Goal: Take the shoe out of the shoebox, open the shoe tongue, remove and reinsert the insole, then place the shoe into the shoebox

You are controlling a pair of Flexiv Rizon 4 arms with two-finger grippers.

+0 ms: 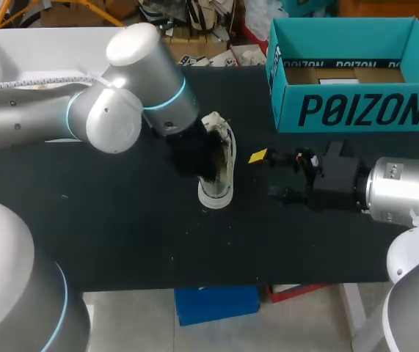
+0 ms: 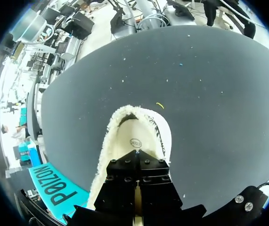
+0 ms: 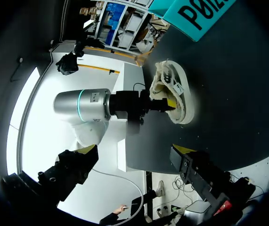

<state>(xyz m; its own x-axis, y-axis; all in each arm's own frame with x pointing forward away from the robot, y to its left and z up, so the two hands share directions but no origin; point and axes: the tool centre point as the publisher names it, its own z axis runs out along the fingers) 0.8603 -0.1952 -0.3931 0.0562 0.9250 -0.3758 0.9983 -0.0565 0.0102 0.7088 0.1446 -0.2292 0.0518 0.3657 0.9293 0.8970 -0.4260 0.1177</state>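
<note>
A white shoe (image 1: 220, 176) with a fleecy lining lies on the black table, left of the teal shoebox (image 1: 352, 81). My left gripper (image 1: 198, 161) reaches down into the shoe's opening. In the left wrist view its black fingers (image 2: 136, 162) are pressed together, shut, above the insole (image 2: 135, 136), and I cannot see anything pinched between them. My right gripper (image 1: 265, 174) hangs just right of the shoe, open wide and empty. In the right wrist view the shoe (image 3: 176, 87) lies ahead of the right gripper (image 3: 134, 150), with the left arm's fingers inside it.
The shoebox (image 2: 54, 186) stands open at the table's back right, also seen as the shoebox (image 3: 205, 12) beyond the shoe. The table's front edge (image 1: 216, 282) runs well below the shoe. Bare black table (image 1: 84, 220) lies to the front left.
</note>
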